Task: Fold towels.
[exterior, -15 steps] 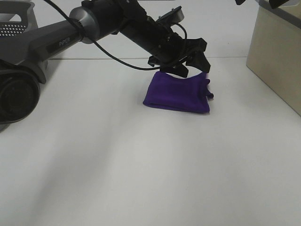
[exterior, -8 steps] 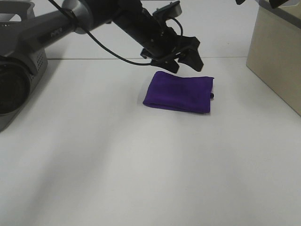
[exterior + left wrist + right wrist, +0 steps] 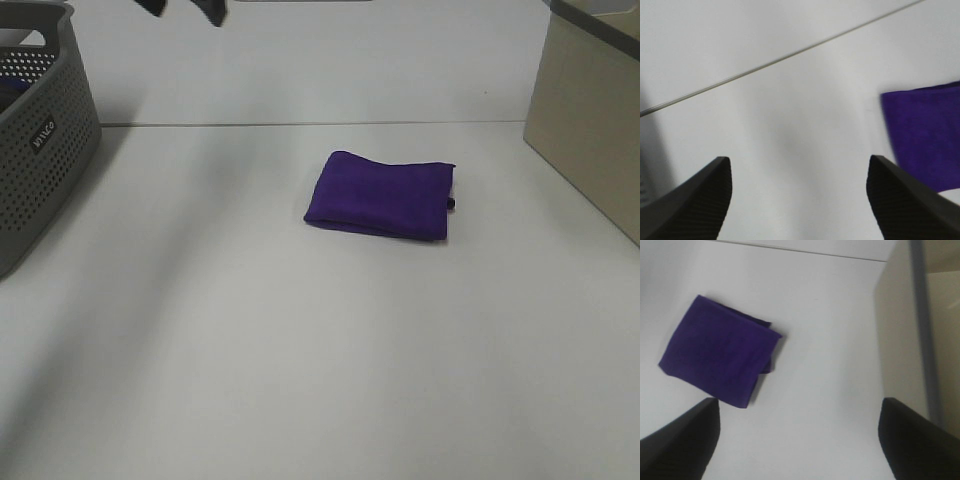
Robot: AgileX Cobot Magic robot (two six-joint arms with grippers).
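The deep purple towel (image 3: 380,195) lies folded into a small rectangle on the white table, right of centre toward the back. It also shows in the left wrist view (image 3: 925,140) and in the right wrist view (image 3: 720,350). My left gripper (image 3: 183,8) is high at the top edge of the exterior view, far from the towel; in its wrist view the left gripper (image 3: 797,200) is open and empty. My right gripper (image 3: 800,440) is open and empty, high above the table to the right of the towel. It is out of the exterior view.
A grey perforated basket (image 3: 40,130) stands at the far left. A beige box (image 3: 590,110) stands at the right edge and also shows in the right wrist view (image 3: 900,330). A seam line (image 3: 300,124) crosses the table behind the towel.
My left arm has lifted away from the towel's back edge, up and to the left, almost out of the exterior view. The towel's raised right corner has settled flat. The basket is now uncovered.
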